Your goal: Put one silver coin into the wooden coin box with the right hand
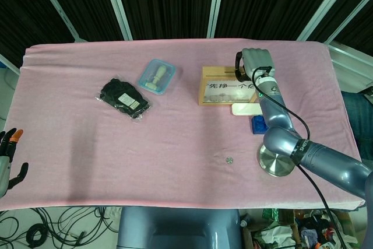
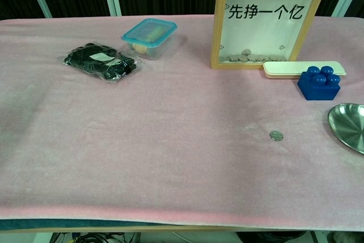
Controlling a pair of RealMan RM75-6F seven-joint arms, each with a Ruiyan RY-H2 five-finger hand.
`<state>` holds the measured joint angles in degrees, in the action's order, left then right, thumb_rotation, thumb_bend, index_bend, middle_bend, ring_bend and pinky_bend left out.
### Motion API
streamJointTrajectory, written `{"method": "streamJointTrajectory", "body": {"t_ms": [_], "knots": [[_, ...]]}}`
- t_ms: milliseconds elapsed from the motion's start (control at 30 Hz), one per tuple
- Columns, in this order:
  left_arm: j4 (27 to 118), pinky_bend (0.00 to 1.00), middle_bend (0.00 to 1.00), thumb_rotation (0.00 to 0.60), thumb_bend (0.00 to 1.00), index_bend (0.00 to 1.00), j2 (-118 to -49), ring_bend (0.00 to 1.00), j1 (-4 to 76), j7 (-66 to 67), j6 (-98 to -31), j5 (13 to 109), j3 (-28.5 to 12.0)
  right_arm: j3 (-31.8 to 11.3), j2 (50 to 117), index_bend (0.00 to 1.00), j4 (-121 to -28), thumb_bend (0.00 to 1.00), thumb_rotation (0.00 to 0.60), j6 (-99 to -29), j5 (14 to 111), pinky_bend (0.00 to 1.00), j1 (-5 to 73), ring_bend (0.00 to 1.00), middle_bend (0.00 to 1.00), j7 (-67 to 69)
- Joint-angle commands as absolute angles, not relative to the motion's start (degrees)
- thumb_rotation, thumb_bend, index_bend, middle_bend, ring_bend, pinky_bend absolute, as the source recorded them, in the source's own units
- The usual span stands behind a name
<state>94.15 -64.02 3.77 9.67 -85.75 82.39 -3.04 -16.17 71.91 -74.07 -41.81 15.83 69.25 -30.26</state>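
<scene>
The wooden coin box (image 1: 220, 87) stands upright at the back right of the pink table, and its glass front (image 2: 270, 21) shows several coins lying at the bottom. My right hand (image 1: 255, 62) hovers over the box's top edge with its fingers curled downward. Nothing can be seen between those fingers from here. One silver coin (image 1: 229, 159) lies flat on the cloth near the front, also seen in the chest view as the silver coin (image 2: 276, 135). My left hand (image 1: 8, 157) hangs off the table's left front corner, fingers apart and holding nothing.
A blue block (image 2: 319, 82) and a white lid (image 2: 301, 69) lie in front of the box's right end. A steel dish (image 2: 349, 124) sits at the right edge. A teal plastic container (image 2: 149, 37) and a black bagged bundle (image 2: 101, 61) lie at the back left.
</scene>
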Motion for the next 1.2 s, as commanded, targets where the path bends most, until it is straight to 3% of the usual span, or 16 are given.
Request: {"method": "streamJointTrajectory", "body": {"t_ms": [33, 367, 800, 1200], "knots": [[94.13, 0.00, 0.04, 0.600, 0.40, 0.07, -64.03, 0.03, 3.76, 9.64, -85.78, 82.38, -3.06, -16.04, 71.97, 0.64, -73.90, 0.40, 0.600, -41.66, 15.77, 1.00, 69.22, 1.00, 0.97, -30.02], [94.12, 0.00, 0.04, 0.600, 0.40, 0.07, -63.99, 0.03, 3.74, 9.67, -85.77, 82.25, -3.11, -15.42, 72.37, 0.64, -73.11, 0.40, 0.600, -41.32, 15.95, 1.00, 69.36, 1.00, 0.97, -29.37], [94.20, 0.00, 0.04, 0.600, 0.40, 0.07, -64.02, 0.03, 3.73, 9.84, -85.64, 81.91, -3.16, -14.68, 71.88, 0.48, -73.14, 0.39, 0.600, -40.96, 15.86, 1.00, 69.57, 1.00, 0.97, -29.21], [94.26, 0.00, 0.04, 0.600, 0.40, 0.07, -63.97, 0.03, 3.71, 9.88, -85.64, 81.83, -3.18, -15.68, 70.09, 0.44, -75.62, 0.39, 0.600, -42.58, 17.41, 1.00, 69.15, 1.00, 0.95, -27.28]]}}
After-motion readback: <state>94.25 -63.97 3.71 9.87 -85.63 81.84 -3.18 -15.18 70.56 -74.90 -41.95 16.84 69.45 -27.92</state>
